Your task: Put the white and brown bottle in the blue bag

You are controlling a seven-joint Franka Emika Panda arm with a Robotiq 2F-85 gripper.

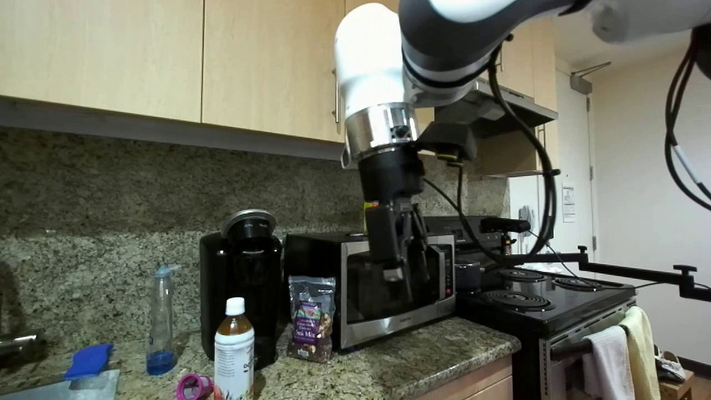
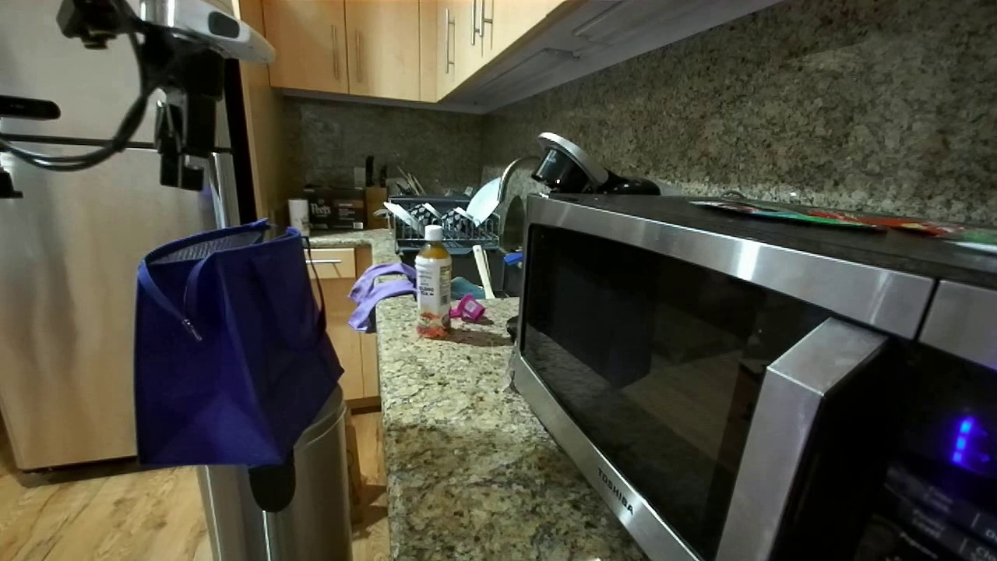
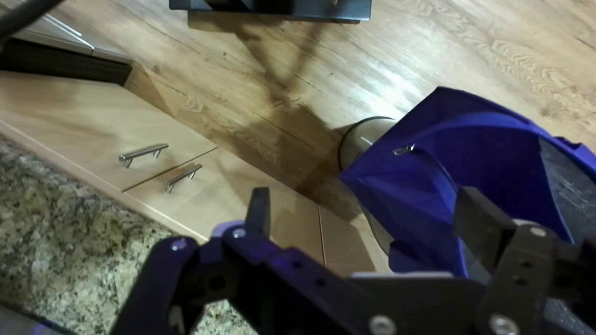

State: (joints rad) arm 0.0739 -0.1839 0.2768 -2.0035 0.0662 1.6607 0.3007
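The white and brown bottle [image 1: 234, 355] stands upright on the granite counter, with its white cap, brown neck and reddish label bottom; it also shows in an exterior view [image 2: 434, 288]. It is out of the wrist view. The blue bag [image 2: 226, 366] stands open-topped on a steel bin beside the counter; in the wrist view [image 3: 396, 195] its opening lies below and to the right. My gripper [image 1: 408, 275] is in the air, away from the bottle. In an exterior view the gripper [image 2: 181, 175] appears higher than the bag's rim. In the wrist view its fingers [image 3: 365, 200] are wide apart with nothing between them.
A pink cup [image 2: 469, 308] lies beside the bottle. A coffee maker [image 1: 241, 289], a clear slim bottle [image 1: 161, 328], a snack bag [image 1: 311, 322] and a microwave [image 2: 670, 335] stand on the counter. A purple cloth [image 2: 382, 292] hangs over the counter edge. The steel bin [image 2: 319, 467] supports the bag.
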